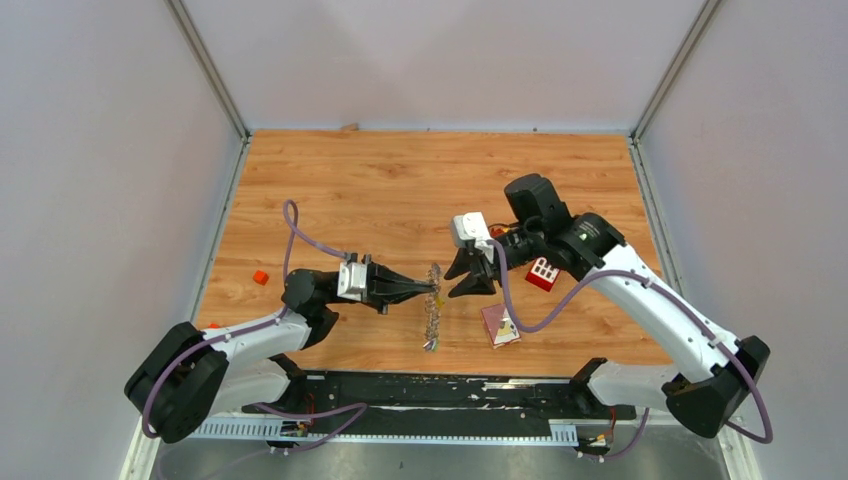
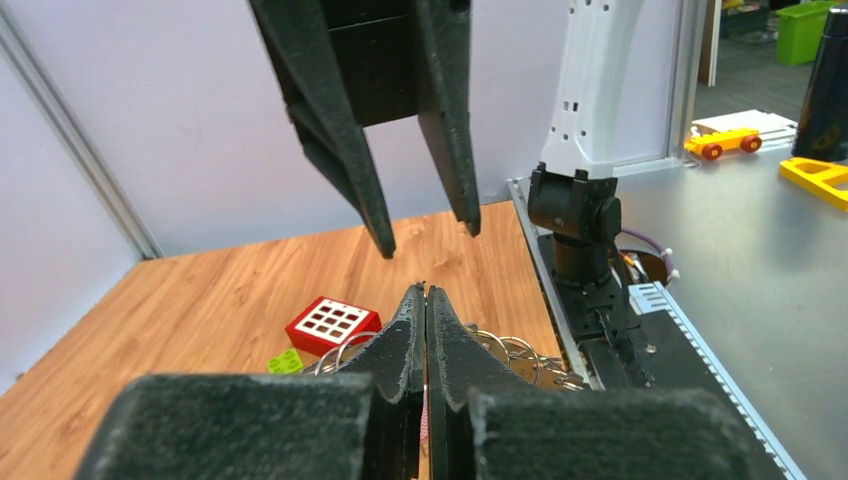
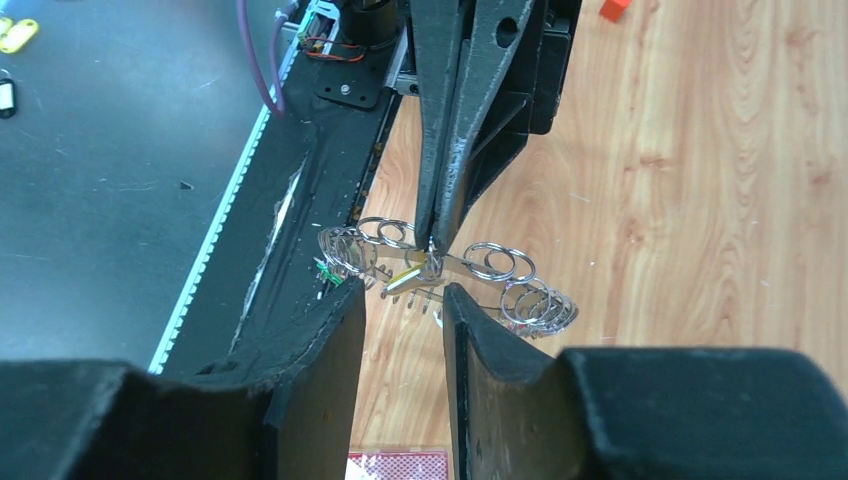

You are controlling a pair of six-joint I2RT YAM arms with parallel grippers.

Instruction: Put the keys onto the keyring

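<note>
The keyring (image 1: pixel 432 315), a string of silver rings and grey keys, hangs above the wooden table at centre. My left gripper (image 1: pixel 430 289) is shut on it near its top. In the right wrist view its closed tip (image 3: pixel 432 238) pinches the cluster of rings (image 3: pixel 500 266). A yellow-headed key (image 3: pixel 408 279) hangs in that cluster. My right gripper (image 1: pixel 452 284) stands just right of the keyring, open, with nothing between its fingers (image 3: pixel 355 300); the yellow key lies just beyond their tips. In the left wrist view the rings (image 2: pixel 505 348) peek out behind my shut fingers (image 2: pixel 405 340).
A red block with white buttons (image 1: pixel 542 272) lies under the right arm, and a red patterned card (image 1: pixel 500 325) lies nearer the front. A small green brick (image 2: pixel 286 361) is beside the block. An orange cube (image 1: pixel 260 277) sits at the left. The black base rail (image 1: pixel 430 390) runs along the near edge.
</note>
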